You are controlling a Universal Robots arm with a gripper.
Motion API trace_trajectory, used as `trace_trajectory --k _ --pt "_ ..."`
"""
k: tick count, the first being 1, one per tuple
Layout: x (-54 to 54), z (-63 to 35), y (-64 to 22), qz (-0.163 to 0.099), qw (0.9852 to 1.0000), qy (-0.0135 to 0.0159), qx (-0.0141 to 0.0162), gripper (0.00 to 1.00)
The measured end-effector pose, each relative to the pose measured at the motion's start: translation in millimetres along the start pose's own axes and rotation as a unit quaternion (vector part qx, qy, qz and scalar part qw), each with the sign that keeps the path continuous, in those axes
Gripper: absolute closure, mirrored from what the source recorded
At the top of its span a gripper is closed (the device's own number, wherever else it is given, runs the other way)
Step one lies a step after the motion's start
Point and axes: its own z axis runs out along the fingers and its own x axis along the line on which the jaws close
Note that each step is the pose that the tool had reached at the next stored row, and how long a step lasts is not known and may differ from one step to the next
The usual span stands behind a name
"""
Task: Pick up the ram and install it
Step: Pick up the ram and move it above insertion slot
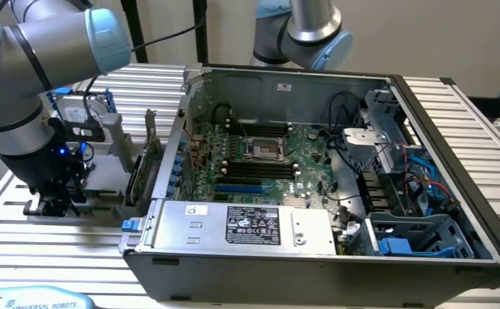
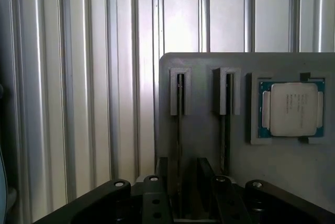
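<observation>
Pincer (image 2: pixel 183 165) spread astride ram (image 2: pixel 179 101) standing on edge in grey holder (image 2: pixel 201 135) slot

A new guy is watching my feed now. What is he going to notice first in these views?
Probably the open case, filling the exterior view's middle and right, its green motherboard bare. Next, the arm at that view's left, claw low over a grey tray. In the wrist view, a silver processor sits in that tray beside two ram sticks in slots.
</observation>
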Motion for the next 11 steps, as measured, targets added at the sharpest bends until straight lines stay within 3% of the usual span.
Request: trace_trajectory --k 11 --pt "0.0 0.2 -0.4 0.001 1.0 -0.0002 -0.0004 0.64"
